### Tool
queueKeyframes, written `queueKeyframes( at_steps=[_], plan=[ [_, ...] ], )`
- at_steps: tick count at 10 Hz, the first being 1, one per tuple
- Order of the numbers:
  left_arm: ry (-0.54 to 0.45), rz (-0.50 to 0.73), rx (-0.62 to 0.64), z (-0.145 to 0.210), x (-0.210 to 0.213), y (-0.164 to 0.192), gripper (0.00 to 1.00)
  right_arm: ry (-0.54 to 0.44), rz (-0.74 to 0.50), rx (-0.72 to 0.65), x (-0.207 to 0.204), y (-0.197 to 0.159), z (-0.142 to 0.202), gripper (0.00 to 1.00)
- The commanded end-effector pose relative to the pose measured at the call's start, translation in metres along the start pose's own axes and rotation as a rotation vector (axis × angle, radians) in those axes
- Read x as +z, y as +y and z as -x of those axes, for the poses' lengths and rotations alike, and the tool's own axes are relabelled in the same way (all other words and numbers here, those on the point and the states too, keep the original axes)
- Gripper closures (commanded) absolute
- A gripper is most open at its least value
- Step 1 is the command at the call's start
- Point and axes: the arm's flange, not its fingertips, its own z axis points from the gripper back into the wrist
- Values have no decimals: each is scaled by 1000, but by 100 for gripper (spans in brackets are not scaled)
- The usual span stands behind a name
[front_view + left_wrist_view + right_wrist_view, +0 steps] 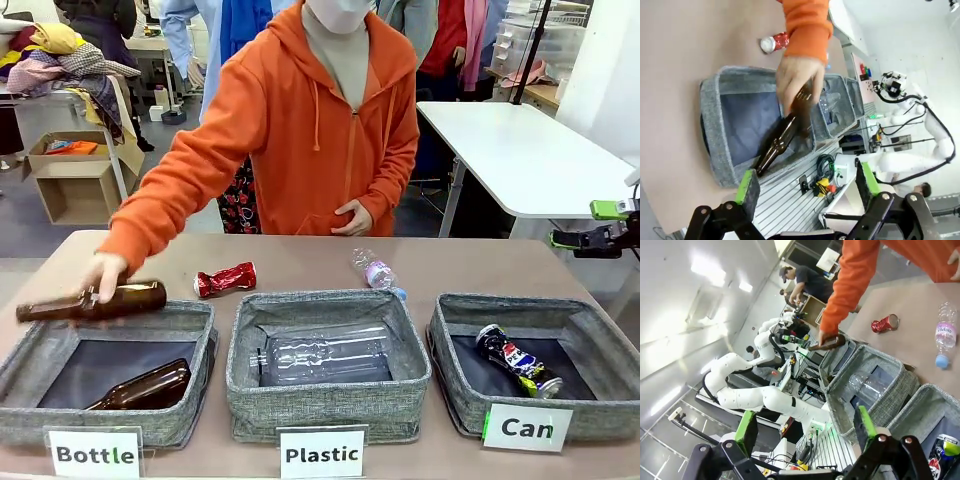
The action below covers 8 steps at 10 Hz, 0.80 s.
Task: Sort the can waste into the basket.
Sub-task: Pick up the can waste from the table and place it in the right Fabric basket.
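Pepsi can (518, 360) was found in the Can basket (600, 425), red can (225, 279) left on the desk (300, 262). Left tool (806, 180) and right tool (805, 425) were spread open.

The crushed can (225, 279) gleams shiny red on the tan table (300, 258). The other can (518, 361) is dark blue with a red-white-blue logo. Its basket (596, 322) shows grey weave, a dark base and a white label. The hoodie (300, 130) is bright orange, the bottle (95, 302) brown. The left gripper (807, 184) is black with green pads (747, 186).
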Motion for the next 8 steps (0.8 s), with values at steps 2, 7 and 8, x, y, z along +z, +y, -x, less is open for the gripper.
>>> queueKeyframes(
  at_steps=[2, 7, 8],
  plan=[
    [106, -70, -82, -37, -33, -36, 0, 1, -8, 12, 0, 3, 2, 0],
    [-15, -17, 6, 4, 15, -6, 0, 1, -8, 12, 0, 3, 2, 0],
    [-40, -15, 23, 17, 20, -2, 0, 1, -8, 12, 0, 3, 2, 0]
  ],
)
